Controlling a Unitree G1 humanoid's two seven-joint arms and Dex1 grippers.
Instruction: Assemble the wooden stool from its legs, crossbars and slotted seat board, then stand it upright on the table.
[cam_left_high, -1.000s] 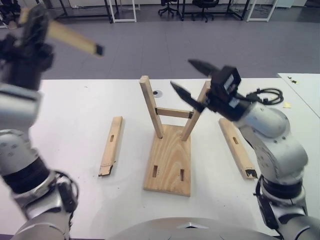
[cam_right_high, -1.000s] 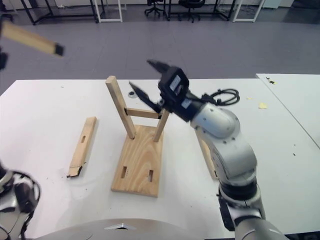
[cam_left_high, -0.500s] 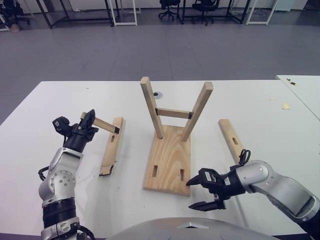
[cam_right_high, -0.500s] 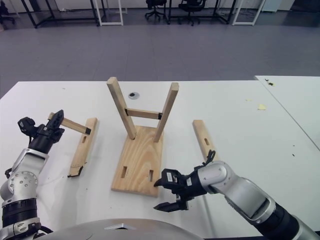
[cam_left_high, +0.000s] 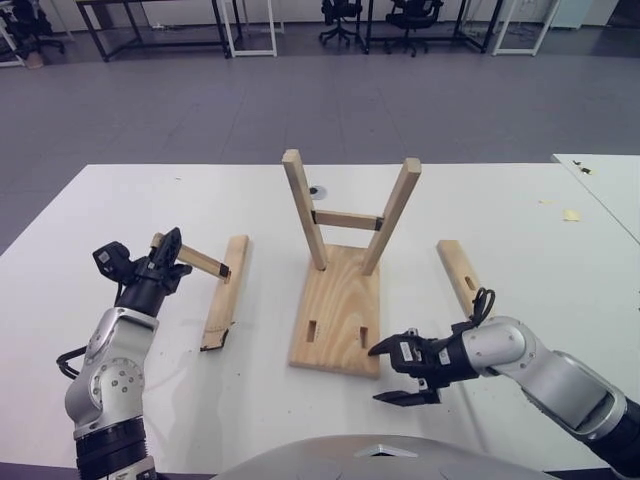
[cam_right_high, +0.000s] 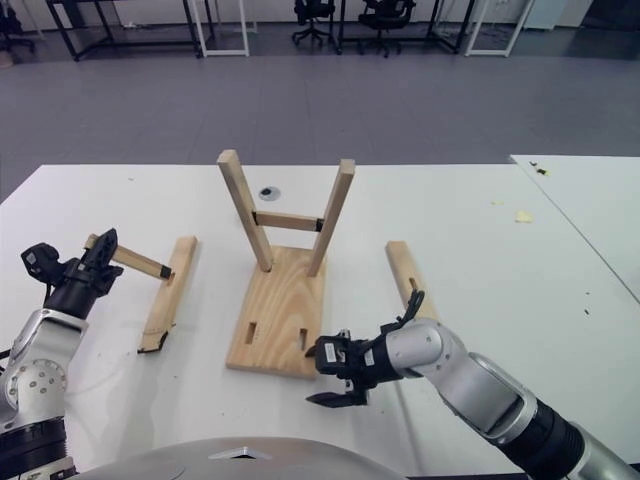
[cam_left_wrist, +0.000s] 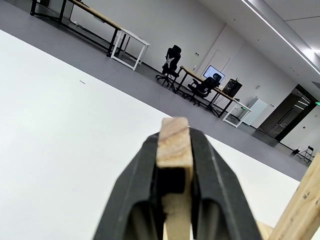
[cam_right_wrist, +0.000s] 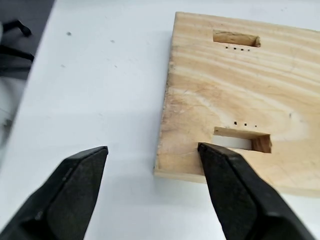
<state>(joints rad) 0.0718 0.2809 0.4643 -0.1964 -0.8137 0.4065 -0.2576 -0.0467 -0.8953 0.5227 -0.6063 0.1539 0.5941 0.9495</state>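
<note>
Two legs (cam_left_high: 302, 210) (cam_left_high: 391, 215) are seated in the far slots of the seat board (cam_left_high: 335, 320). They rise and lean apart, and are joined partway up by a crossbar (cam_left_high: 347, 219) set level between them. The board is laid flat near the middle of the table (cam_left_high: 560, 230), its long axis running from the near edge toward the far edge, slightly askew. At its near end two slots (cam_left_high: 313, 329) (cam_left_high: 363, 336) are left open, and the white table is seen through one of them in the right wrist view.

One loose leg (cam_left_high: 225, 290) is laid flat left of the board, another (cam_left_high: 460, 276) right of it, both lengthwise from near edge to far edge.

A second crossbar (cam_left_high: 200, 264) is gripped at one end by the closed left gripper (cam_left_high: 172, 255) toward the table's left edge. It points to the right, and its free end is at the left loose leg.

The right gripper (cam_left_high: 378, 375) is held with its fingers spread wide at the board's near right corner. One fingertip (cam_right_wrist: 220, 155) is at a near slot, the other is over bare table. Whether the board is touched cannot be told.

A small round fitting (cam_left_high: 317, 189) is set in the table behind the legs.
</note>
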